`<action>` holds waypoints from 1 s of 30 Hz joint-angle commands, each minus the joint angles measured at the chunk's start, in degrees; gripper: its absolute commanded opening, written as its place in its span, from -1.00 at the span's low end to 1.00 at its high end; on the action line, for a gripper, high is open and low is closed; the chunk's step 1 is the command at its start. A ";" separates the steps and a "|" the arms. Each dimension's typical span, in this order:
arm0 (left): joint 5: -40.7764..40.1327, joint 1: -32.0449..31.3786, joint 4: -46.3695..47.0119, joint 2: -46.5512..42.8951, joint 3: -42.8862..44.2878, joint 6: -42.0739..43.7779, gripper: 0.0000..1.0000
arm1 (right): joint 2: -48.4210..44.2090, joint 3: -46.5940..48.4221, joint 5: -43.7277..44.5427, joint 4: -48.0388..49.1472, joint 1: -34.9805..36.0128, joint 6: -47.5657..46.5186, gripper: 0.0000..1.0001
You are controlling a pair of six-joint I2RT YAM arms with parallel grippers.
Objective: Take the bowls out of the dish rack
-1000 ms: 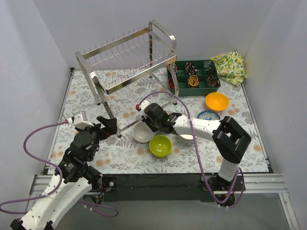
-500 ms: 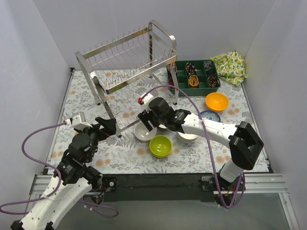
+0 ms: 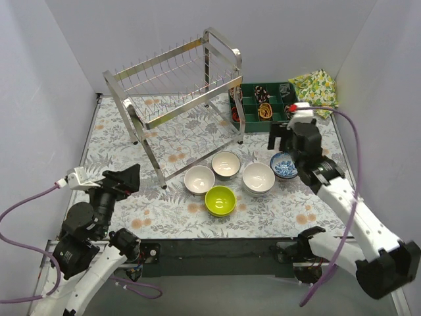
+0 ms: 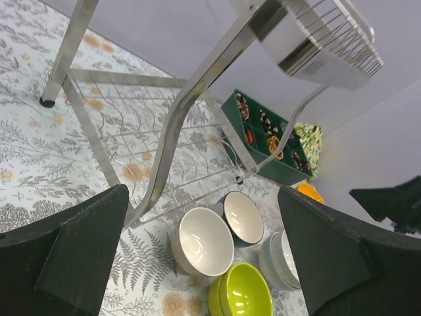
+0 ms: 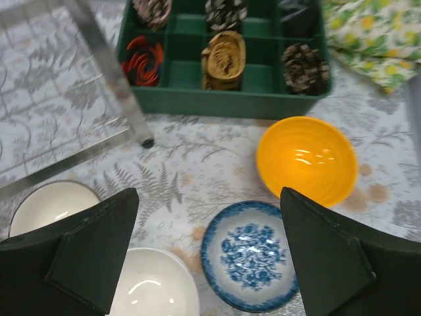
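The dish rack (image 3: 172, 84) stands at the back left with no bowl showing on its bars; its slanted leg (image 4: 177, 131) crosses the left wrist view. On the table in front of it sit the bowls: two white ones (image 3: 198, 180) (image 3: 258, 178), a dark-rimmed white one (image 3: 225, 164), a lime green one (image 3: 220, 200) and a blue-and-white one (image 3: 284, 164). An orange bowl (image 5: 307, 160) sits beside the blue-and-white one (image 5: 250, 255). My right gripper (image 5: 209, 197) hovers open above these two, holding nothing. My left gripper (image 4: 200, 197) is open and empty, at the near left.
A dark green compartment tray (image 3: 276, 120) with small items stands at the back right, close behind my right gripper (image 3: 284, 135). A yellow-green patterned cloth (image 3: 316, 89) lies in the far right corner. Grey walls close in three sides.
My right gripper opened, left the leftmost white bowl on the table and swung right, over the orange and blue-and-white bowls. My left arm drew back toward the near left.
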 commanded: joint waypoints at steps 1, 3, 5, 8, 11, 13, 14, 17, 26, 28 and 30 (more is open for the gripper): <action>-2.26 0.25 -3.83 -1.31 4.04 2.49 0.96 | -14.60 -4.35 9.38 -0.17 -4.91 0.31 0.94; -3.58 0.25 -5.24 -1.75 5.79 2.58 0.97 | -22.30 -6.81 13.43 -1.58 -5.53 -0.22 0.96; -5.25 0.17 -6.55 -2.27 6.59 2.41 0.96 | -27.34 -8.48 15.10 -3.33 -5.44 -0.48 0.97; -8.50 0.25 -6.83 -4.20 7.12 3.10 0.96 | -37.19 -10.59 14.93 -3.87 -5.44 -1.97 0.97; -9.21 0.17 -5.51 -7.19 6.50 4.95 0.96 | -48.33 -13.84 14.49 -3.78 -5.44 -4.96 0.97; -9.83 0.17 -5.07 -9.55 5.63 4.95 0.96 | -52.05 -16.48 14.58 -3.78 -5.44 -6.11 0.97; -10.09 0.25 -4.46 -10.27 5.36 5.13 0.96 | -55.28 -17.45 14.58 -3.61 -5.44 -7.67 0.97; -10.53 0.25 -3.58 -12.37 3.96 5.13 0.96 | -60.83 -20.70 14.06 -3.60 -5.53 -8.74 0.97; -9.74 0.25 -0.50 -13.79 0.18 6.80 0.96 | -72.54 -28.79 14.49 0.52 -5.44 -9.36 0.96; -9.74 0.25 -0.06 -13.79 -0.44 6.71 0.96 | -73.15 -29.32 14.41 0.44 -5.44 -9.27 0.96; -9.83 0.17 0.29 -13.79 -1.05 6.80 0.96 | -73.42 -29.67 14.05 0.44 -5.44 -9.10 0.96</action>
